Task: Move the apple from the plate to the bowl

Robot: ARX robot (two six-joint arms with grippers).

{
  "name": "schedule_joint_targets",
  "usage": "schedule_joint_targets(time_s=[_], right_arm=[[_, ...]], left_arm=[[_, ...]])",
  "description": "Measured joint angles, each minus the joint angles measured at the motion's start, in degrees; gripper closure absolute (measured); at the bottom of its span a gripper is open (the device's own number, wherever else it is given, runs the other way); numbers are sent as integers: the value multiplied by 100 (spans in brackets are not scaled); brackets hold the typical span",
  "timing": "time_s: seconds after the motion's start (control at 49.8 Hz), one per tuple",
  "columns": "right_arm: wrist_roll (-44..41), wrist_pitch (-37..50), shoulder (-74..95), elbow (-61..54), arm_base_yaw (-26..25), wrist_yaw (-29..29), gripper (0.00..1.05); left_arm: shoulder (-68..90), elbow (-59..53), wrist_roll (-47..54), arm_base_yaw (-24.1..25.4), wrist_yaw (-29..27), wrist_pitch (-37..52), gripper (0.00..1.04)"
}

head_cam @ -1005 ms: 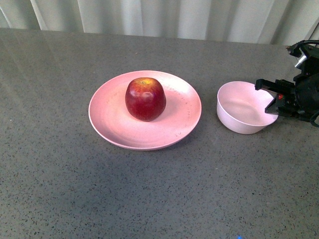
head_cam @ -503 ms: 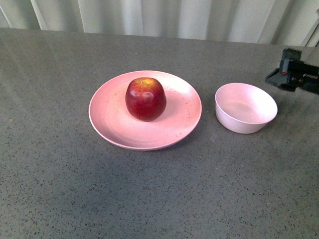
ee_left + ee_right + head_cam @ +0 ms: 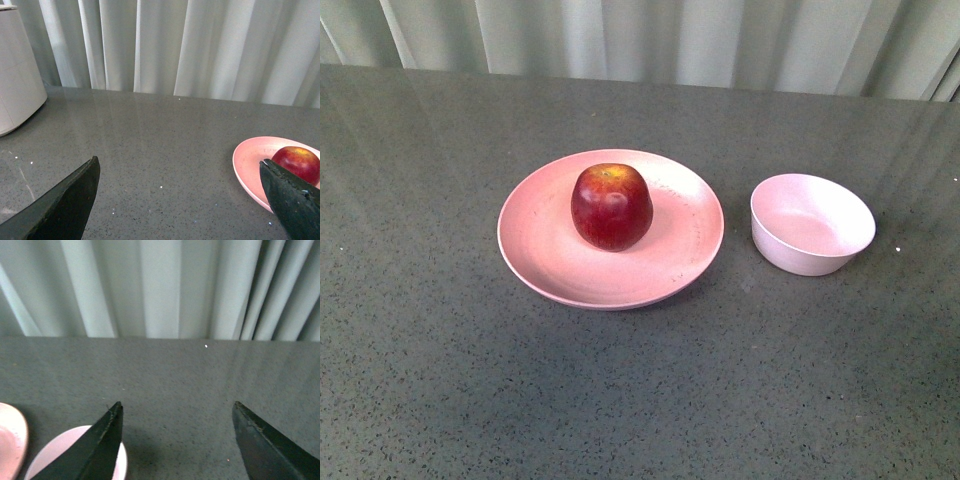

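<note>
The dark-red apple (image 3: pixel 611 205) sits on the wide pink plate (image 3: pixel 550 260) in the middle of the grey table. To its right stands the small pale pink bowl (image 3: pixel 812 223), with nothing in it. Neither arm shows in the front view. My left gripper (image 3: pixel 180 167) is open over bare table, with the plate (image 3: pixel 250 165) and the apple (image 3: pixel 296 161) beside one fingertip. My right gripper (image 3: pixel 176 407) is open too, above bare table, with the bowl's rim (image 3: pixel 52 455) behind one finger and the plate's edge (image 3: pixel 10 440) at the frame's border.
A grey speckled table (image 3: pixel 640 400) fills the front view, with pale curtains (image 3: pixel 640 40) behind its far edge. A white rounded container (image 3: pixel 17 90) stands on the table far from the plate in the left wrist view.
The right gripper was at the bowl's right side a second ago, then rose up and away to the right, and has now left the front view. The bowl shifted slightly.
</note>
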Motion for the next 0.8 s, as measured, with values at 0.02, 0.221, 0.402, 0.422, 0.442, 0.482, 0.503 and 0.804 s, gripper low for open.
schedule_joint_targets(time_s=[0.02,0.221,0.402,0.422,0.442,0.482,0.503,0.804], right_arm=[[-15,105,-131,-146,46,2,46],[-70,138,-922,-870,109,31,79],[-94,299,-1486,-1543,116,48,103],[-96,278,-1526,-1602,116,44,103],[-96,236,-1582,-1657,118,39,103],[-96,162,-1687,-1735,120,39,103],[-96,107,-1768,-1777,120,35,103],[-96,-737,-3005,-2133,120,42,103]], left_arm=[[0,0,0,0,0,2,9],[0,0,0,0,0,2,9],[0,0,-2,0,0,2,9],[0,0,0,0,0,2,9],[0,0,0,0,0,2,9],[0,0,-2,0,0,2,9],[0,0,0,0,0,2,9],[0,0,0,0,0,2,9]])
